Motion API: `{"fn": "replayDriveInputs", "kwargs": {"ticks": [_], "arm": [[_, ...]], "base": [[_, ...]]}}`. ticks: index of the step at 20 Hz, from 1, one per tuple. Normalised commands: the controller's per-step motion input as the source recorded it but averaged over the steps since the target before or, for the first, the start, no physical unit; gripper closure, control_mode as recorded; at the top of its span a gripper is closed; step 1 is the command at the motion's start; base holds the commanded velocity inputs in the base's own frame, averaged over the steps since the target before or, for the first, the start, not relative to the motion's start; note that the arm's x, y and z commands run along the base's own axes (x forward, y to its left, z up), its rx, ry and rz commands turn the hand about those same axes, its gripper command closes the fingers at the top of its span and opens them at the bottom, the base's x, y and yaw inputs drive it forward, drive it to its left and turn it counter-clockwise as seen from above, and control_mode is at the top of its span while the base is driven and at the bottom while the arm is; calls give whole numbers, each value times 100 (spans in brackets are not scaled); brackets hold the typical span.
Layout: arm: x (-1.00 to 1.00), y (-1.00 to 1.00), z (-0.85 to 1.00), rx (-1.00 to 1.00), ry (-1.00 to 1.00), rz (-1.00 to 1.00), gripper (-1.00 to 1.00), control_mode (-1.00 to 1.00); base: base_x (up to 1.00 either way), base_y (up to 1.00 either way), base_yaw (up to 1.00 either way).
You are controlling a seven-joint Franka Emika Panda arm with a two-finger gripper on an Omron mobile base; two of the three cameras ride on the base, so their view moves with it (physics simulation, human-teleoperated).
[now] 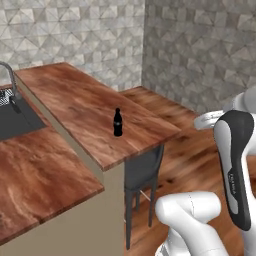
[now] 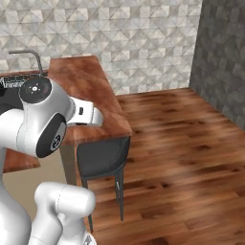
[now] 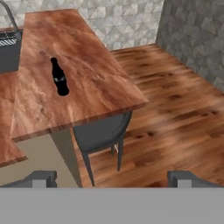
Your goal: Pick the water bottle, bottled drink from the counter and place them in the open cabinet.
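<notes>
The bottled drink (image 1: pixel 117 122), a slim black bottle with a long neck, stands upright on the raised reddish-brown counter (image 1: pixel 75 105), near its right end. In the hand view the bottled drink (image 3: pixel 59 78) sits at upper left on the counter (image 3: pixel 96 83), far ahead of my gripper (image 3: pixel 114 179). The gripper is open, with its two dark fingertips (image 3: pixel 41 178) spread wide and nothing between them. It hovers high, back from the counter's end and off to the bottle's right. The water bottle and the open cabinet are out of view.
A dark sink (image 1: pixel 15 120) with a curved faucet (image 1: pixel 7 75) lies in the lower counter at left. A dark grey stool (image 1: pixel 142 170) is tucked under the raised counter's end. Wooden floor (image 2: pixel 182 143) stretches right toward grey stone walls.
</notes>
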Motion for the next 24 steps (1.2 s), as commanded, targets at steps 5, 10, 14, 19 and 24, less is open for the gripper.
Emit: {"fn": "replayDriveInputs", "kwargs": {"ticks": [5,10,14,19,24], "arm": [[0,0,0,0,0,0,-100,100],[0,0,0,0,0,0,-100,100],[0,0,0,0,0,0,-100,100],[0,0,0,0,0,0,-100,100],[0,0,0,0,0,0,-100,100]], "base": [[46,-18,21],[51,-15,5],[57,-7,7],[44,-1,29],[47,-2,38]]}}
